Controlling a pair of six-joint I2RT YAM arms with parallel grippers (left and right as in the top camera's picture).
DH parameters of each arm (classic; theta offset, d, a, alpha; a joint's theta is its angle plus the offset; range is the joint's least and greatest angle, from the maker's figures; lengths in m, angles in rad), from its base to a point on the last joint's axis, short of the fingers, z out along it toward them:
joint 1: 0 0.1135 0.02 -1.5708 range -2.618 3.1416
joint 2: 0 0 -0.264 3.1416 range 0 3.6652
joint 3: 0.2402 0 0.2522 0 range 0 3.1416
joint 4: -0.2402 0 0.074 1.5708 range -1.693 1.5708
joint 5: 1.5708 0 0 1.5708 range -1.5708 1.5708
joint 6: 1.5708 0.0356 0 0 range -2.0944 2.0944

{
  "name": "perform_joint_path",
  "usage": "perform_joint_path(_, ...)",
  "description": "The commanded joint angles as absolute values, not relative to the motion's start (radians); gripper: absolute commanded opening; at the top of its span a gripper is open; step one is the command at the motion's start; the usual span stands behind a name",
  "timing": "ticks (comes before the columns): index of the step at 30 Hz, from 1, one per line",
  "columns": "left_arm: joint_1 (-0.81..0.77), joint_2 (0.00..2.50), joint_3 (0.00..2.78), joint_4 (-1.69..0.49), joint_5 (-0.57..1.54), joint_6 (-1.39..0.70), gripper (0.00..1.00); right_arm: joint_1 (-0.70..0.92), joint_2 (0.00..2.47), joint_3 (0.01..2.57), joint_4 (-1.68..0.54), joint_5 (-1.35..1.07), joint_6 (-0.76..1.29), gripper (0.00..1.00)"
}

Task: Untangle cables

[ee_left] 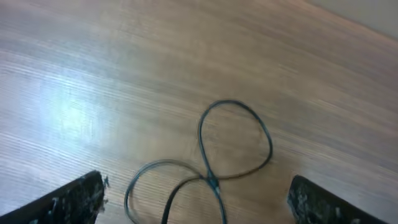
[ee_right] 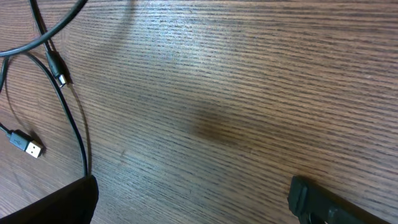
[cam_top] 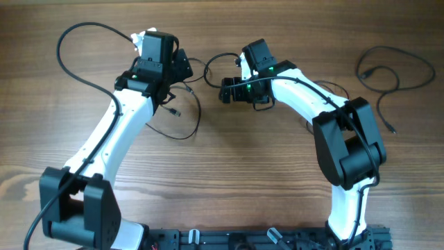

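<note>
- One cable [cam_top: 397, 89] lies alone at the far right, well apart from the rest; I judge that one is freed.
- Another cable lies apart, partly under my right arm; the rest cross in loops left of centre, so I judge that most of the work is left.
- My left gripper [ee_left: 199, 198] hangs spread over a crossed loop, holding nothing.
- My right gripper [ee_right: 196, 199] is spread and empty, with a plug [ee_right: 28, 144] nearby.
</note>
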State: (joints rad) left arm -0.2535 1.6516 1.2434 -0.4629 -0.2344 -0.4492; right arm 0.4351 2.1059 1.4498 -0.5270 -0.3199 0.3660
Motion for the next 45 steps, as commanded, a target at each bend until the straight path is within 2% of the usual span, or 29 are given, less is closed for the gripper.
perform_joint_path(1, -0.25, 1.684, 1.244, -0.387, -0.292, -0.377, 0.98, 0.435, 2.124, 1.451, -0.529, -0.307, 0.367, 1.0)
perform_joint_path(11, -0.249, 1.752, 1.244, -0.137, -0.309, -0.186, 1.0, 0.435, 2.124, 1.451, -0.539, -0.307, 0.366, 1.0)
perform_joint_path(17, -0.231, 1.753, 1.244, -0.244, -0.311, -0.202, 1.0, 0.435, 2.124, 1.451, -0.54, -0.307, 0.366, 1.0)
perform_joint_path(21, -0.158, 1.765, 1.244, -0.332, -0.334, -0.313, 0.99, 0.435, 2.124, 1.451, -0.54, -0.307, 0.367, 1.0)
perform_joint_path(23, -0.117, 1.776, 1.244, -0.36, -0.334, -0.335, 0.88, 0.435, 2.124, 1.451, -0.54, -0.307, 0.367, 1.0)
perform_joint_path(24, -0.094, 1.781, 1.244, -0.381, -0.335, -0.347, 0.79, 0.435, 2.124, 1.451, -0.54, -0.307, 0.367, 1.0)
perform_joint_path(27, -0.014, 1.793, 1.244, -0.461, -0.335, -0.354, 0.36, 0.435, 2.124, 1.451, -0.54, -0.307, 0.366, 1.0)
perform_joint_path(29, 0.034, 1.8, 1.244, -0.5, -0.335, -0.375, 0.21, 0.435, 2.124, 1.451, -0.539, -0.307, 0.367, 1.0)
perform_joint_path(33, 0.13, 1.823, 1.244, -0.567, -0.326, -0.496, 0.18, 0.435, 2.124, 1.451, -0.537, -0.307, 0.368, 1.0)
perform_joint_path(35, 0.166, 1.829, 1.244, -0.603, -0.254, -0.544, 0.1, 0.435, 2.124, 1.451, -0.535, -0.307, 0.368, 1.0)
perform_joint_path(37, 0.183, 1.83, 1.243, -0.623, -0.131, -0.544, 0.08, 0.435, 2.124, 1.451, -0.535, -0.307, 0.368, 1.0)
perform_joint_path(41, 0.163, 1.831, 1.243, -0.636, 0.046, -0.543, 0.08, 0.435, 2.124, 1.451, -0.535, -0.307, 0.368, 1.0)
perform_joint_path(45, 0.099, 1.831, 1.236, -0.67, 0.123, -0.543, 0.06, 0.435, 2.124, 1.451, -0.535, -0.307, 0.368, 1.0)
